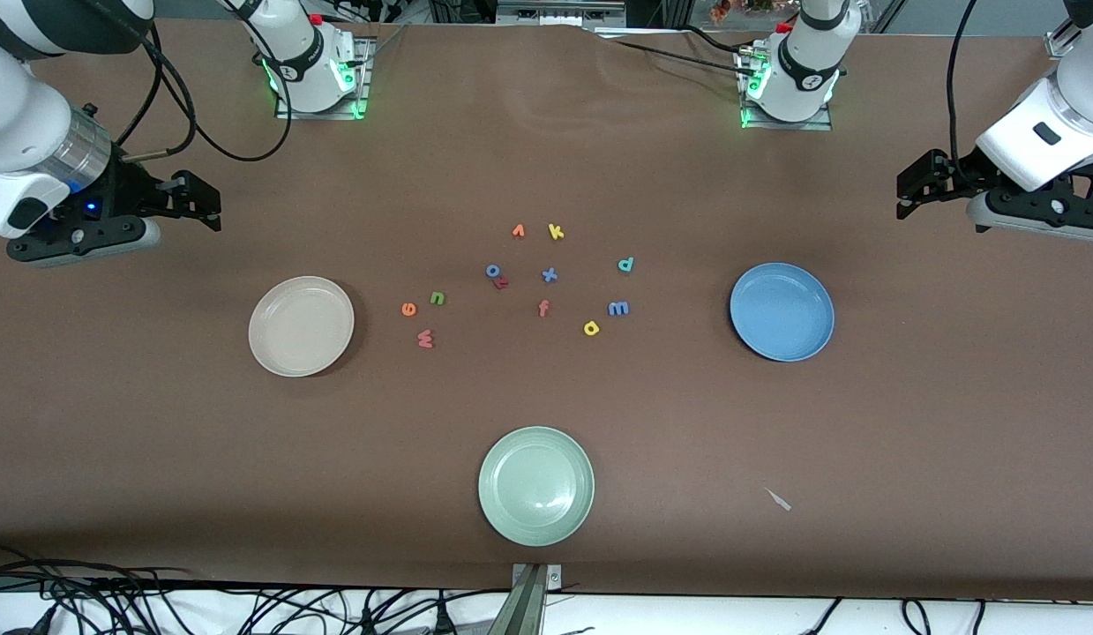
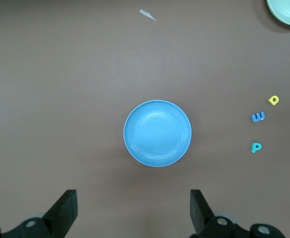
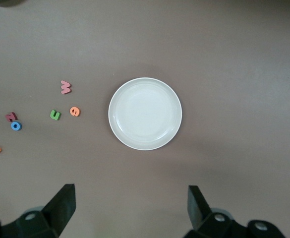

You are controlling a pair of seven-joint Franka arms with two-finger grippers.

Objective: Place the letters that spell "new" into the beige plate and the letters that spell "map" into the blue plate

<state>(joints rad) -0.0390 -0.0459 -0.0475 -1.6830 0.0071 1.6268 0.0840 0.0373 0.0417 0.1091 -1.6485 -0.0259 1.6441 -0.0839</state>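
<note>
The brown bench carries 3 plates. The beige plate sits toward the right arm's end and has nothing in it. The blue plate sits toward the left arm's end, and it has nothing in it too. A pale green plate sits near the bench edge closest to the front camera.

The left hand hangs in the air near the blue plate, at the left arm's end of the bench. Its fingers are wide apart and hold nothing. The right hand hangs near the beige plate at the right arm's end, fingers wide apart, holding nothing. The left hand is cut off at the edge of the front view.

The small letters lie in the middle of the bench. The green n, orange e and pinkish-red w lie close together beside the beige plate. The blue m, yellow a and teal p lie nearer the blue plate. Other letters lie between the 2 groups; some are hard to read.
</note>
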